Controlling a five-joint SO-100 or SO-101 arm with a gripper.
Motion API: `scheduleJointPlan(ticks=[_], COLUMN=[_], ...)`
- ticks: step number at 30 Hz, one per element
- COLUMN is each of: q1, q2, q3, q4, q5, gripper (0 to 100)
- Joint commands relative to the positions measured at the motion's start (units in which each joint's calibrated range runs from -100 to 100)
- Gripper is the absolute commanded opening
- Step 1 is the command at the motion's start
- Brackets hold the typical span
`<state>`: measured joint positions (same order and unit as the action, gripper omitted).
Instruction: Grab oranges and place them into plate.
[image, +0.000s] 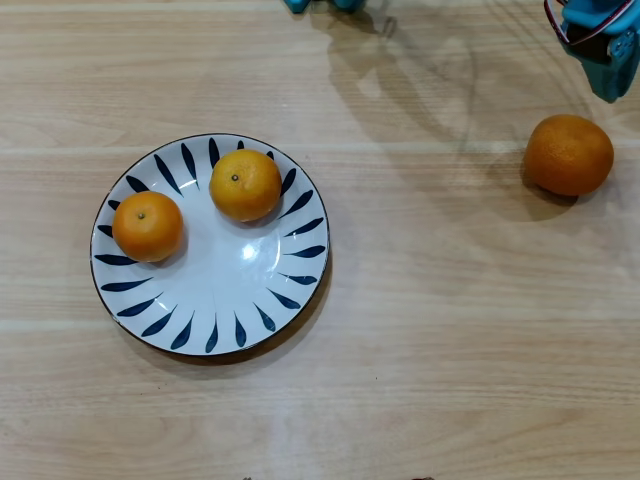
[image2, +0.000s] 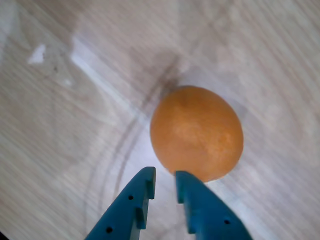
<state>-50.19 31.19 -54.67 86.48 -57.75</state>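
Observation:
The white plate with dark blue leaf strokes (image: 222, 282) lies at the left in the overhead view. Two small oranges rest on it: a deeper orange one (image: 147, 226) at its left and a yellowish-orange one (image: 245, 184) at its top. The larger orange (image: 568, 154) sits on the bare table at the right; the wrist view shows it (image2: 196, 132) just beyond my fingertips. My blue gripper (image2: 165, 179) hangs above the table near this orange, empty, its jaws almost together with only a narrow gap. The overhead view shows the gripper (image: 606, 62) at the top right corner, just behind the orange.
The table is light wood (image: 450, 330). A blue part of the arm's base (image: 320, 4) shows at the top edge, and the arm's shadow (image: 400, 90) falls across the table's far middle.

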Motion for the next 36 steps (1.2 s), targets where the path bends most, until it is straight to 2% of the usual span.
scheduleJointPlan(ticks=[1,3,9,13,23,27,33,36], q1=[-0.70,-1.26,-2.87,-3.52,-3.04,-1.99,-1.99,-2.39], q2=[-0.50,-0.08,-0.08,-0.76,-10.82,-12.51,-14.28,-16.48], q3=[-3.05,-3.05,4.10,11.62,46.20,54.90,55.08,51.82], q4=[0.54,0.29,-1.52,-11.06,-37.19,-45.35,-46.04,-38.22], q5=[-0.33,-0.38,-4.77,-4.51,-4.46,-4.46,-4.41,-4.62], gripper=[24,32,33,33,33,33,35,33])
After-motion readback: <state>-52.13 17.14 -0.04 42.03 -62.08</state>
